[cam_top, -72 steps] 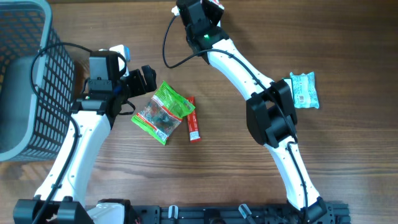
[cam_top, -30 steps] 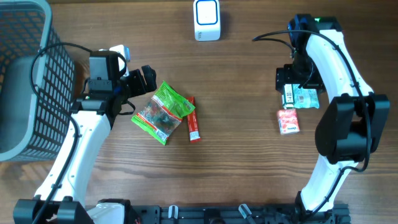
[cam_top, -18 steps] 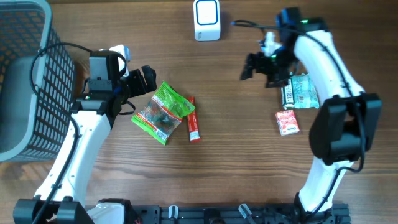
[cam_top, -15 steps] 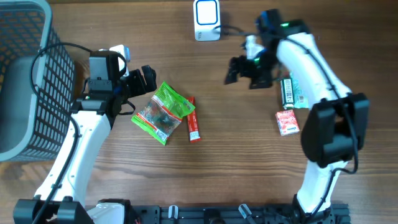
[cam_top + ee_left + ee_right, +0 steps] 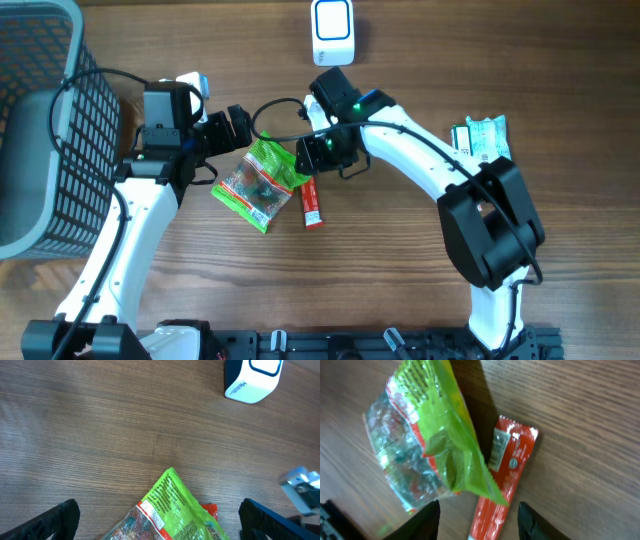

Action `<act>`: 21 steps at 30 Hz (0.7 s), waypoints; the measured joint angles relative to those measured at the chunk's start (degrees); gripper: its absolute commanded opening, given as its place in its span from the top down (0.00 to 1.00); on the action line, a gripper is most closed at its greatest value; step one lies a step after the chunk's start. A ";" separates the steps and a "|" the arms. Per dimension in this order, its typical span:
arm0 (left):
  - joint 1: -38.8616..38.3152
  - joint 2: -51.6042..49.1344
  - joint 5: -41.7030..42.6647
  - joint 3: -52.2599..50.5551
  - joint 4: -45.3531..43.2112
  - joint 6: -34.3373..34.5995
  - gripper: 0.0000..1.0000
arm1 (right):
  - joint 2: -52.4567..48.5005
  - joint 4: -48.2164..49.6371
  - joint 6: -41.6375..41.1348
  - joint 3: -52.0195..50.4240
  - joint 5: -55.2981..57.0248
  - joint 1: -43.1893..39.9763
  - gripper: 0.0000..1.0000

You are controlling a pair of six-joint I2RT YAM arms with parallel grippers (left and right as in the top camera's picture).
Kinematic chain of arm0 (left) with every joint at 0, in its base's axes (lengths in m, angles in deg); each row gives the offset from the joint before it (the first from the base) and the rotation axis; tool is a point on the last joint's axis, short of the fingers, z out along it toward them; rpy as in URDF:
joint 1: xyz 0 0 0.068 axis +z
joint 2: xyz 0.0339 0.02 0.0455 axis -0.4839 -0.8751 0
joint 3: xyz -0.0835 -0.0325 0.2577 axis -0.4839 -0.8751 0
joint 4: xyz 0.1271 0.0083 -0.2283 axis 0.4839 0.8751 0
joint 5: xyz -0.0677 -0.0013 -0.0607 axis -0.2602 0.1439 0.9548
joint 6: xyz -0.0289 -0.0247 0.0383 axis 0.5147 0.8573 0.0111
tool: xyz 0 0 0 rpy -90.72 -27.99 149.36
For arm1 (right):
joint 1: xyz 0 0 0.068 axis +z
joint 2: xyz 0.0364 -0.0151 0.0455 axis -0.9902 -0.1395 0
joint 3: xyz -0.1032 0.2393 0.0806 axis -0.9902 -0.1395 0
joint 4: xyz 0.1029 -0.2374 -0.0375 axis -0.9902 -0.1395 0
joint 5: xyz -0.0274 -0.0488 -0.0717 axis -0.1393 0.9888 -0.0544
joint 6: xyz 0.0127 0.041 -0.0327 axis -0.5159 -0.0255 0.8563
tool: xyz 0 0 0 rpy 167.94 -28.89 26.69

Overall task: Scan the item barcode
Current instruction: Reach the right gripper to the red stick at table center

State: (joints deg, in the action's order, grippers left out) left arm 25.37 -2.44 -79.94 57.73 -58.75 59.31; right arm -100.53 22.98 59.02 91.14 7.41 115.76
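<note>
- The right gripper (image 5: 479, 521) hangs just above the spot where the red stick packet (image 5: 507, 477) and the green snack bag (image 5: 437, 435) meet. Its jaws stand partly apart, and I see nothing clamped between them
- In the right wrist view the red stick packet lies right below the claw, in the gap between the two fingers. Its long axis slants from upper right to lower left, so the fingers sit one on each side of its narrow width
- One corner of the green snack bag lies over the stick's left edge, touching it, so a close here could pinch both; that is my guess only
- A small white label shows near the stick's upper end, but it is too small to tell whether it is the barcode
- From overhead the stick runs roughly towards and away from the robot, to the right of the bag
- The left gripper (image 5: 230, 128) sits just beside the bag's far left edge, spread wide and holding nothing. The right arm is the nearer to the stick
- The barcode scanner (image 5: 332, 32), white with a blue face, stands at the far edge of the table (image 5: 420, 280), apart from both packets and beyond the right claw
- The wire basket (image 5: 60, 90) stands at the far left, and no item shows in the part of it in view
- A pale packet (image 5: 482, 138) lies beside a small dark-and-white box on the right, well apart from both claws
</note>
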 measured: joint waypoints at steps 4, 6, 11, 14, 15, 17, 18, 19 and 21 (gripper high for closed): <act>0.00 0.00 0.00 0.00 -0.02 0.00 0.00 | 0.00 8.63 -0.20 -4.55 0.07 -0.02 0.56; 0.00 0.00 0.00 0.00 -0.02 0.00 0.00 | 0.00 10.97 -0.35 -5.81 0.09 0.00 0.67; 0.00 0.00 0.00 0.00 -0.02 0.00 0.00 | 0.00 11.26 -0.39 -6.03 0.07 -0.02 0.51; 0.00 0.00 0.00 0.00 -0.02 0.00 0.00 | 0.00 11.23 -0.42 -6.05 0.09 -0.02 0.34; 0.00 0.00 0.00 0.00 -0.02 0.00 0.00 | 0.00 11.13 -0.48 -6.05 0.09 -0.02 0.33; 0.00 -0.02 0.00 0.00 -0.02 0.00 0.00 | 0.00 10.62 -0.37 -6.05 0.09 0.00 0.33; 0.00 0.00 0.00 0.00 -0.02 0.00 0.00 | 0.00 9.16 -0.39 -6.05 0.09 -0.02 0.33; 0.00 0.00 0.00 0.00 -0.02 0.00 0.00 | 0.00 7.96 -0.39 -6.05 0.09 -0.02 0.33; 0.00 0.00 0.00 0.00 -0.02 0.00 0.00 | 0.00 5.29 -0.39 -6.12 0.07 0.00 0.37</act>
State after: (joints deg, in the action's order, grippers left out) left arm 25.37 -2.44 -79.94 57.73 -58.77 59.31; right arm -100.53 28.27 58.62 85.02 7.48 115.76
